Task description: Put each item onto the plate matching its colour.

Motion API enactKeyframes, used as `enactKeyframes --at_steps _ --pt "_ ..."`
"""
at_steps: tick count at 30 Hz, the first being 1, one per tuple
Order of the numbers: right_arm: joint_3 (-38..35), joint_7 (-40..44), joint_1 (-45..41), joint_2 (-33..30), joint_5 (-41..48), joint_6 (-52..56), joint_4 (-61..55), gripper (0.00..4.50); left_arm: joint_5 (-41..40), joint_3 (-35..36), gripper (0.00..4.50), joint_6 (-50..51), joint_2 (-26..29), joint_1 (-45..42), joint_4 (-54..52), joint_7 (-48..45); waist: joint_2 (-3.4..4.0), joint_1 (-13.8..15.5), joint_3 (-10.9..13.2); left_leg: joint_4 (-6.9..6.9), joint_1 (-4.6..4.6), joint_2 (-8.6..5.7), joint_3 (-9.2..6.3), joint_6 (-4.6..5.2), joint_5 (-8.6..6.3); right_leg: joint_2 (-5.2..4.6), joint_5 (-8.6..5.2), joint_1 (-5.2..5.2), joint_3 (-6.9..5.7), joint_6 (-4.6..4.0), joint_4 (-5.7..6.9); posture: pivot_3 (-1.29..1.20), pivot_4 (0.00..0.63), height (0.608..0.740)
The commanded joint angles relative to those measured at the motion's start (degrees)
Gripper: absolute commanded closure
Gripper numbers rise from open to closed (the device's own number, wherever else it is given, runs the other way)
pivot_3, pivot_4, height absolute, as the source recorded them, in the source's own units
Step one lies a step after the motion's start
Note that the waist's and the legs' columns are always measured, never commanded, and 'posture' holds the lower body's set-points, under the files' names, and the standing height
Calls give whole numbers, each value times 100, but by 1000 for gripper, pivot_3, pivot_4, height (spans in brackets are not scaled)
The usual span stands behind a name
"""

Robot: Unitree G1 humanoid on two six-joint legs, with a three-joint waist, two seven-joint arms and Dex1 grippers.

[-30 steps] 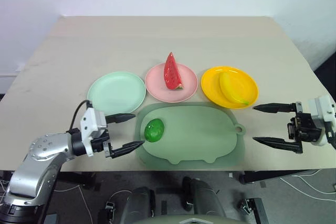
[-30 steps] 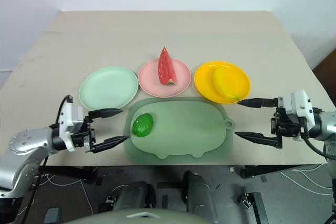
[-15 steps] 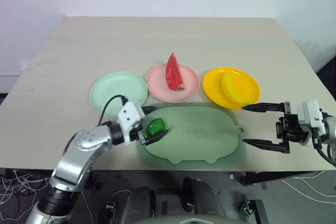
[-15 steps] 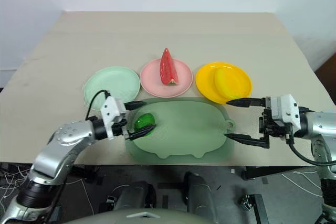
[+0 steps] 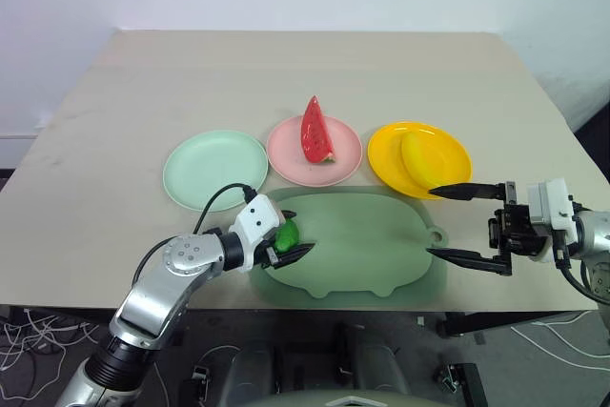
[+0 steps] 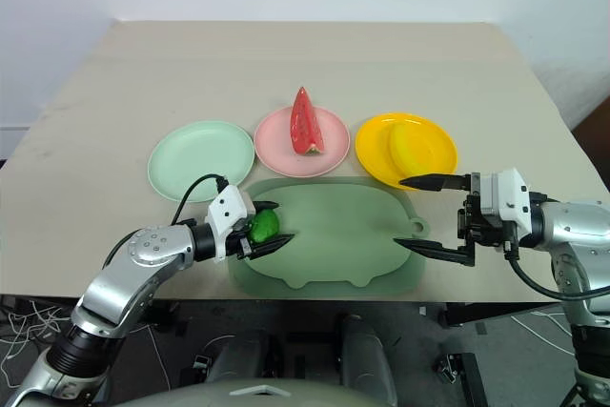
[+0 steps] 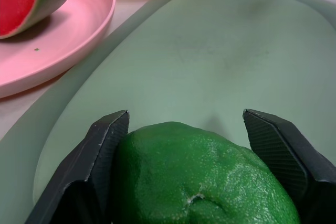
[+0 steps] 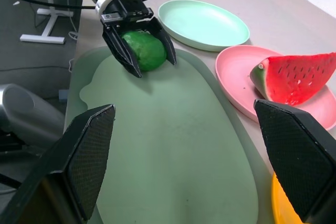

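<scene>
1. Beige and broad, the surface (image 5: 315, 69) reaches back to a white wall; along its near edge lies a dull-green pig-shaped mat (image 5: 367, 250).
2. On the near left part of the mat sits the green fruit (image 5: 284, 234), with the left gripper (image 5: 294, 238) closed around it: one black finger (image 7: 107, 145) presses each side of the fruit, which rests on the mat.
3. At the near right, the right gripper (image 5: 449, 222) hangs with its two fingers spread wide and nothing between them. One fingertip is over the near rim of the yellow plate, the other over the right end of the mat beside its small hanging loop.
4. Just beyond the mat three round plates stand in a row from left to right.
5. Leftmost is the mint green plate (image 5: 215, 170), bare, close to the far left corner of the mat.
6. In the middle is the pink plate (image 5: 315, 151), with the watermelon wedge (image 5: 315, 130) standing on it, red flesh showing and green rind on its right side.
7. On the right is the yellow plate (image 5: 419, 158), with the banana (image 5: 420, 158) lying across it.
</scene>
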Motion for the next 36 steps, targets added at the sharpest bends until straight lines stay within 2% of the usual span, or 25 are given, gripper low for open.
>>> enactKeyframes --at_steps 1,6,10,13,17,25,29,36 --pt "-38 -53 -94 -8 79 -32 -89 0 73 -112 1294 96 -1 67 -112 35 0 0 0 0 0 0 0 0 0 0 0 0 0 0 0 0 150 736" --pt "-13 -89 -160 -26 83 4 -50 0 -3 29 1295 25 -72 -49 -103 19 0 2 0 0 1 0 0 0 0 0 0 1 0 0 0 0 150 736" --pt "30 -141 -240 -5 97 67 -62 0 -587 1091 1297 37 -25 -646 222 -33 -4 8 2 2 -2 -1 -2 0 0 0 0 0 -1 0 1 0 150 736" --pt "70 -174 -297 18 105 101 -55 0 -427 1628 1297 -334 103 -1072 1012 164 -3 2 2 3 -1 -2 -5 0 1 1 1 1 -3 0 2 0 150 736" --pt "157 -229 -384 72 90 123 -46 0 -147 1963 1297 -901 220 -1576 2171 335 0 -10 0 1 2 -2 1 0 1 6 11 0 -3 18 1 0 150 736" --pt "264 -311 -583 131 110 177 -10 0 254 1918 1297 -1831 141 -2069 3966 381 -3 8 1 4 -2 -5 5 -1 1 -3 13 2 -6 19 0 0 150 736" --pt "310 -346 -644 172 92 168 -13 0 244 1885 38 -1962 37 -2240 4342 246 -3 3 1 4 -1 -5 6 -1 1 -3 13 3 -7 20 1 0 150 736" --pt "340 -426 -653 223 130 189 -94 0 147 1972 38 -1940 132 -2297 4283 2 -2 -2 1 4 0 -3 7 -2 1 -1 14 2 -8 21 2 0 150 736"
